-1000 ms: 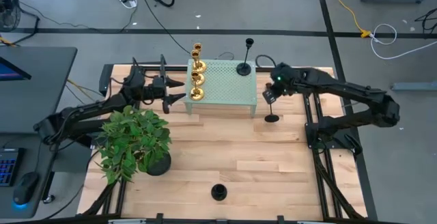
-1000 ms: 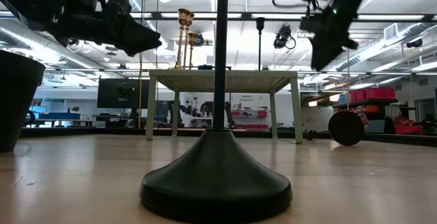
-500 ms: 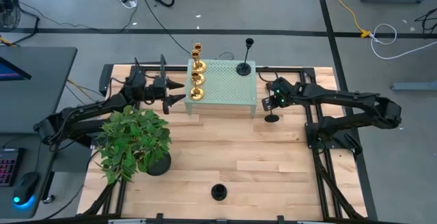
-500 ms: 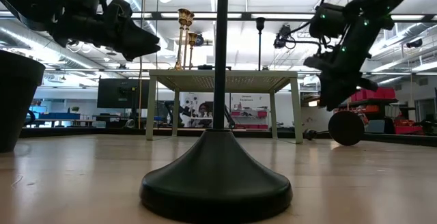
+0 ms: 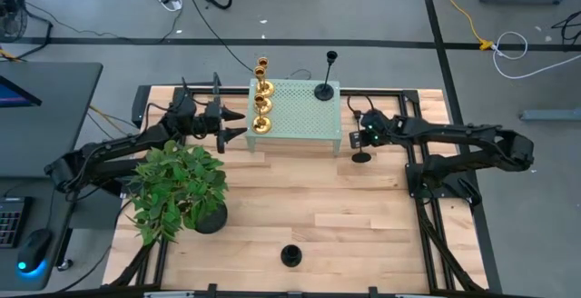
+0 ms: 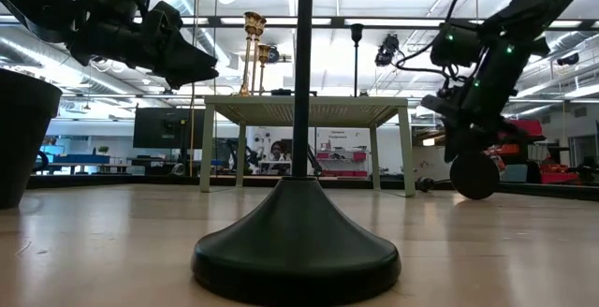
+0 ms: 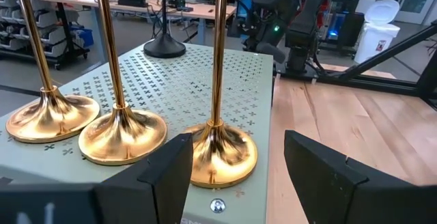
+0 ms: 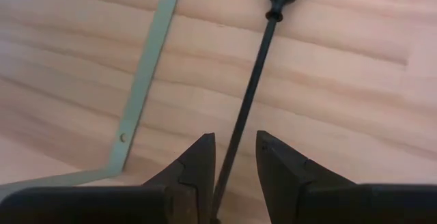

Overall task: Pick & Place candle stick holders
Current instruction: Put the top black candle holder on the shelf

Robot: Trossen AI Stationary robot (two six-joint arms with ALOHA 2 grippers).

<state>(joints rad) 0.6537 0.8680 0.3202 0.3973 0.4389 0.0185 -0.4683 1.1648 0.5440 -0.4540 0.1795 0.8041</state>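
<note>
1. Nearest the front edge of the worktop (image 5: 300, 207), a black candle stick holder (image 5: 290, 255) stands upright on its own, well apart from both arms.
2. To its left sits a leafy potted plant (image 5: 177, 189).
3. Farther back, the right hand (image 5: 362, 135) is down beside the pale green stand (image 5: 300, 109), its fingers (image 8: 198, 166) on either side of the thin stem of another black holder (image 5: 361, 156) that stands on the wood; a gap shows at each side, so I cannot tell if it grips.
4. The left hand (image 5: 234, 123) hovers with fingers spread wide, empty, just beside the stand's left edge.
5. On the stand, three gold holders (image 5: 261, 107) stand in a row, and a black one (image 5: 324, 89) at the far corner.
</note>
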